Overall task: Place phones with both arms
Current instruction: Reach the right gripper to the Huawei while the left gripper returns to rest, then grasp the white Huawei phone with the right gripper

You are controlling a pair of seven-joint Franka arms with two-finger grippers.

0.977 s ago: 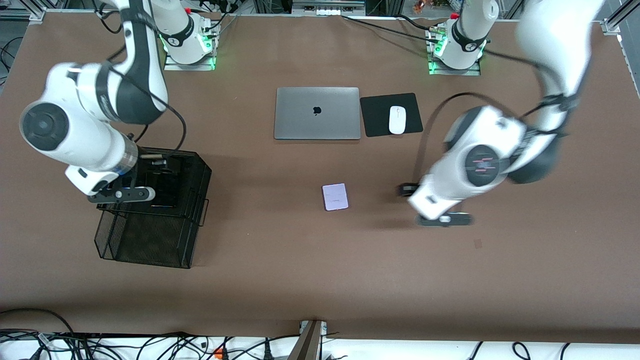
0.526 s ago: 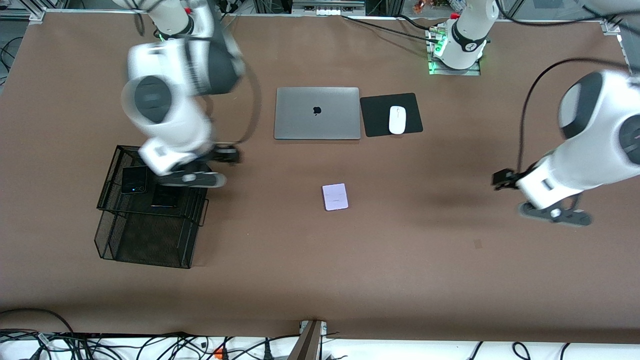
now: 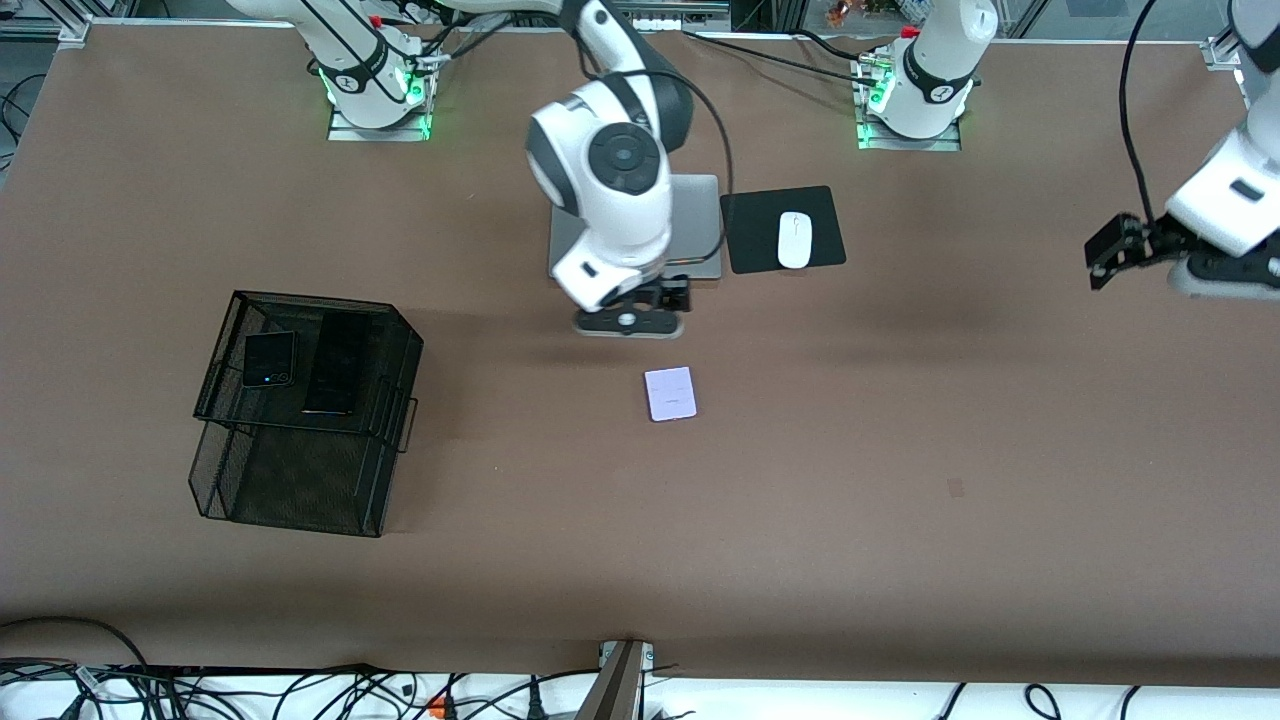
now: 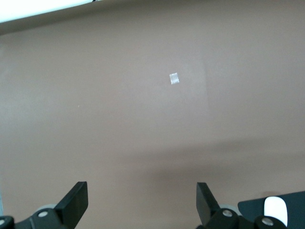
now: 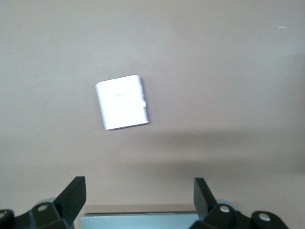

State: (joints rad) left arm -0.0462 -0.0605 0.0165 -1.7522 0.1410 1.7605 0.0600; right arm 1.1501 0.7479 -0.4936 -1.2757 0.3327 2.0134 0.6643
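Observation:
The pale lavender phone (image 3: 670, 393) lies flat on the brown table in the middle; it also shows in the right wrist view (image 5: 122, 101). My right gripper (image 3: 630, 323) hangs open and empty over the near edge of the silver laptop, short of that phone; its jaws (image 5: 138, 195) stand wide apart. The small squarish black phone (image 3: 268, 360) and the long slim black slab (image 3: 335, 363) lie side by side on top of the black mesh basket (image 3: 290, 480). My left gripper (image 3: 1225, 277) is open and empty (image 4: 141, 202) over bare table at the left arm's end.
The silver laptop (image 3: 700, 225) is partly hidden by the right arm; its edge shows in the right wrist view (image 5: 138, 220). A white mouse (image 3: 794, 239) sits on a black pad (image 3: 745, 235) beside it. A small pale mark (image 4: 174, 78) is on the table.
My right arm swung from the basket to the table's middle, leaving the small black phone on the basket. My left arm swung away from the lavender phone to its own end of the table.

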